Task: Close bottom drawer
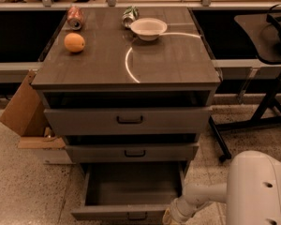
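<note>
Shows the bottom drawer [133,187] pulled far out at the foot of the cabinet [178,60], beneath the two other drawer fronts. Places the gripper [170,215] low at the right end of that drawer's front panel, touching or just beside it; cannot tell whether it is open or closed. Finds an orange [74,42] and a bowl [149,28] on top.

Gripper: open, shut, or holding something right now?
Gripper: cannot be told; it sits at the right end of the front of the open bottom drawer.
</note>
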You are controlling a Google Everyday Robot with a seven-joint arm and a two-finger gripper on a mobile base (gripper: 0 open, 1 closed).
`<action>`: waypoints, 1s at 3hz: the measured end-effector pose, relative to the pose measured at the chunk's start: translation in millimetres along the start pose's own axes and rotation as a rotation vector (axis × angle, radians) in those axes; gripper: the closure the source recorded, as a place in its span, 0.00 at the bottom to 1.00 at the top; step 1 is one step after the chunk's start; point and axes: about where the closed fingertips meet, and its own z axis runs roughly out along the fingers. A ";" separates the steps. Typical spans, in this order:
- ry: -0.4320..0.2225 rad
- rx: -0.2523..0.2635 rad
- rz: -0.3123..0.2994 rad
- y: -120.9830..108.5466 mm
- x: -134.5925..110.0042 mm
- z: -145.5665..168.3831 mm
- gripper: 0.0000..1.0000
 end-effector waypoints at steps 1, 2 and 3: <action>0.000 0.000 0.000 0.0 0.0 0.0 1.00; -0.037 0.034 0.011 -21.0 4.0 0.6 1.00; -0.041 0.037 0.013 -22.8 4.5 0.7 1.00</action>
